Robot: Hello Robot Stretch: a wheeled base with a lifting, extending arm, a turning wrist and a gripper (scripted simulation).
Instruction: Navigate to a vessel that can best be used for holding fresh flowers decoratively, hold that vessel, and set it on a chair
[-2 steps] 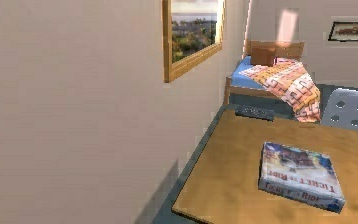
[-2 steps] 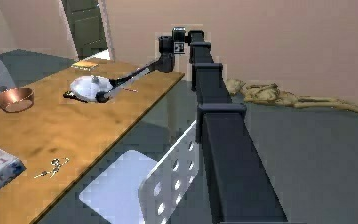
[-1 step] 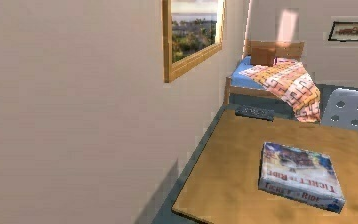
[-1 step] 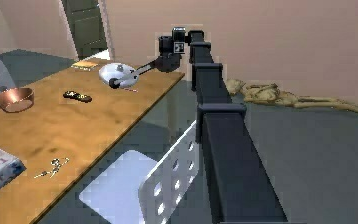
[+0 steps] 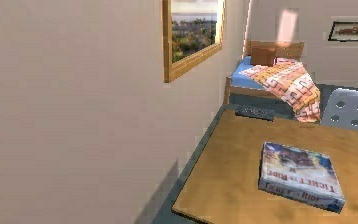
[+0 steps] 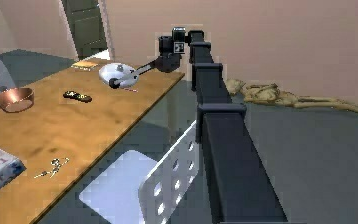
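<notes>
A pale, rounded vessel (image 6: 114, 74) with a dark opening shows at the far end of the wooden table (image 6: 97, 125). My gripper (image 6: 140, 71) reaches out from the dark arm with its fingers right beside that vessel. The tabletop lies behind it, so I cannot tell whether the gripper holds anything. A white chair (image 6: 137, 185) with a perforated back stands at the table's near edge, just left of the arm. A second white chair (image 5: 345, 105) stands at the table's far side in the forward view.
On the table lie a copper bowl (image 6: 14, 98), a dark remote (image 6: 77, 96), keys (image 6: 55, 167) and a board game box (image 5: 302, 175). A bed with an orange blanket (image 5: 287, 85) stands ahead. A framed painting (image 5: 192, 35) hangs on the wall. A dark door (image 6: 87, 28) is beyond the table.
</notes>
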